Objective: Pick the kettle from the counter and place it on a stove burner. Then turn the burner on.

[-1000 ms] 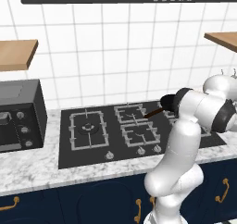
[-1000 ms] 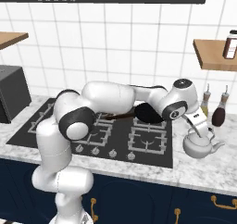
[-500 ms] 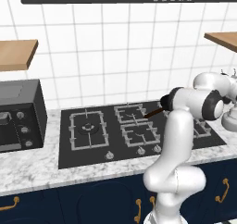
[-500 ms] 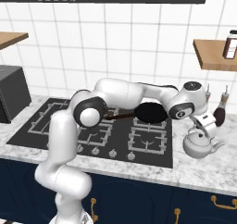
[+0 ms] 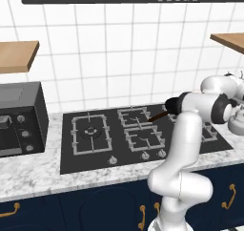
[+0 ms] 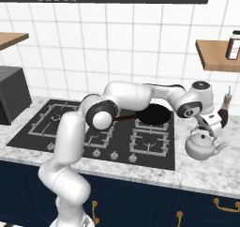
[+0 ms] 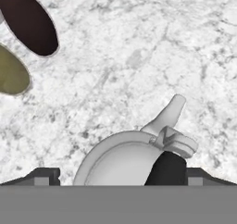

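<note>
- One kettle (image 6: 202,145), squat and silvery-white, standing upright on the counter (image 6: 206,172) just past the right edge of the cooktop (image 6: 154,158), spout pointing right, toward the counter's right end.
- Seen from the hand camera: kettle (image 7: 127,160) at the bottom edge, spout (image 7: 167,114) angled up and to the right, black handle end (image 7: 166,168) beside the lid.
- Gripper (image 6: 212,126) hovering just above the kettle, slightly toward the wall side; fingers spread wide, nothing between them, dark fingertips (image 7: 44,174) showing low at either side of the kettle body.
- Whether fingers touch the kettle: cannot tell.
- Two bottles near the counter's back edge, behind the kettle: a dark brown one (image 6: 223,115) partly hidden by the gripper; in the hand camera, the dark one (image 7: 28,19) and an olive one (image 7: 11,72) at the upper left, well apart from the kettle.
- Black frying pan (image 6: 153,113) on the back right grate of the cooktop, handle (image 5: 158,116) pointing toward the middle.
- Widest burner (image 5: 89,131) with its single square grate at the left side of the cooktop, bare, well apart from the kettle.
- Row of knobs (image 5: 113,160) along the cooktop's front edge.
- Dark microwave (image 5: 19,118) at the counter's left end.
- Wooden shelf (image 6: 215,55) on the wall at right, a dark jar (image 6: 233,44) standing on it.
</note>
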### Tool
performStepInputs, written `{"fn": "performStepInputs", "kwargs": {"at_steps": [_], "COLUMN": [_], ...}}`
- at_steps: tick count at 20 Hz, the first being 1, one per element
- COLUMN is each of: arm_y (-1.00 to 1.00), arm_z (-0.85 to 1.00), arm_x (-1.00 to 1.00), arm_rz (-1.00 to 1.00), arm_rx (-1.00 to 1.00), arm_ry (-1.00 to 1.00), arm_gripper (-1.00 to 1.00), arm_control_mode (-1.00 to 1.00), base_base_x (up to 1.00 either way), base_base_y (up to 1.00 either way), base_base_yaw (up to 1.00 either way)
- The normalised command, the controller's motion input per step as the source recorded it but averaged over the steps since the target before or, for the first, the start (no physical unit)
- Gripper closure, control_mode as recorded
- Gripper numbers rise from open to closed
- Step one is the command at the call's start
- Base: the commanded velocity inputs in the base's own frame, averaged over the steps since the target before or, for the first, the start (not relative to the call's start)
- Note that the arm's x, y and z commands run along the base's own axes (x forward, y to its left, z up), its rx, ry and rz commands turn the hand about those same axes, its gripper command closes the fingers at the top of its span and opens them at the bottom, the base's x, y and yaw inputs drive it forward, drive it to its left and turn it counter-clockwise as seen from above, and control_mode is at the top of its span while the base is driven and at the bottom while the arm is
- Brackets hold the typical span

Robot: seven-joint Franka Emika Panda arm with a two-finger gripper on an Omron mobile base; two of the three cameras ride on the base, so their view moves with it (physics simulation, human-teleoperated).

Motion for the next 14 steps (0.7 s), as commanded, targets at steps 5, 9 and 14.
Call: {"fn": "performStepInputs", "kwargs": {"at_steps": [5, 9, 14], "arm_y": [0.00, 0.00, 0.00], "arm_z": [-0.21, 0.00, 0.01], "arm_x": [0.07, 0.00, -0.05], "arm_rz": [0.00, 0.00, 0.00], "arm_rx": [0.00, 0.00, 0.00], "arm_ry": [-0.01, 0.00, -0.03], "arm_gripper": [1.00, 1.00, 1.00], "arm_control_mode": [-1.00, -1.00, -1.00], "base_base_x": [0.00, 0.00, 0.00], "base_base_y": [0.00, 0.00, 0.00], "base_base_yaw": [0.00, 0.00, 0.00]}}
